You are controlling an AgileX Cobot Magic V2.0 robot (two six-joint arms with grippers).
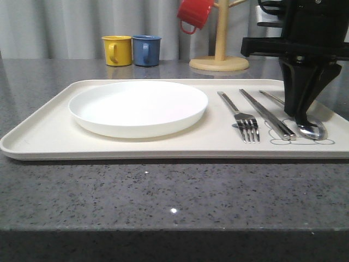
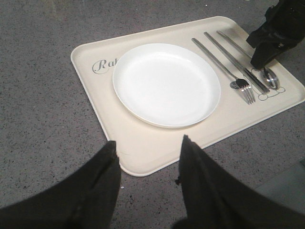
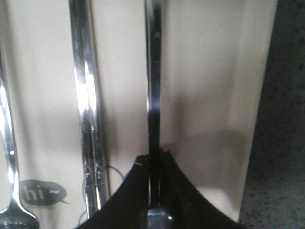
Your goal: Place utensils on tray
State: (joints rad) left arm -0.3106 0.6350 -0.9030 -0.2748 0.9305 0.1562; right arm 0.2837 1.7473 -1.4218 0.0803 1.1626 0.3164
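Black fingers [image 2: 95,191] of the left claw [image 2: 147,186] loom closest in the left wrist view, spread well apart and gripping nothing above the speckled grey counter [image 1: 163,196], just short of the near rim of the cream tray [image 2: 143,152].

Across the tray, the right claw [image 1: 301,112] stands upright with its tips down on the spoon [image 1: 312,130]; in the right wrist view the two fingers [image 3: 128,195] are pinched together on the spoon's thin handle [image 3: 153,71] close to the bowl, which lies on the tray directly below the claw.

Just to that claw's left lie the flat chopsticks [image 1: 267,114], and next beyond them the fork [image 1: 242,117], all three utensils side by side and roughly parallel on the tray.

Farther left of the right claw, the round white plate [image 1: 138,107] sits on the tray.

Behind the tray, yellow [image 1: 117,50] and blue mugs [image 1: 146,50] stand touching, while a red mug [image 1: 194,13] hangs on a wooden stand [image 1: 220,54].
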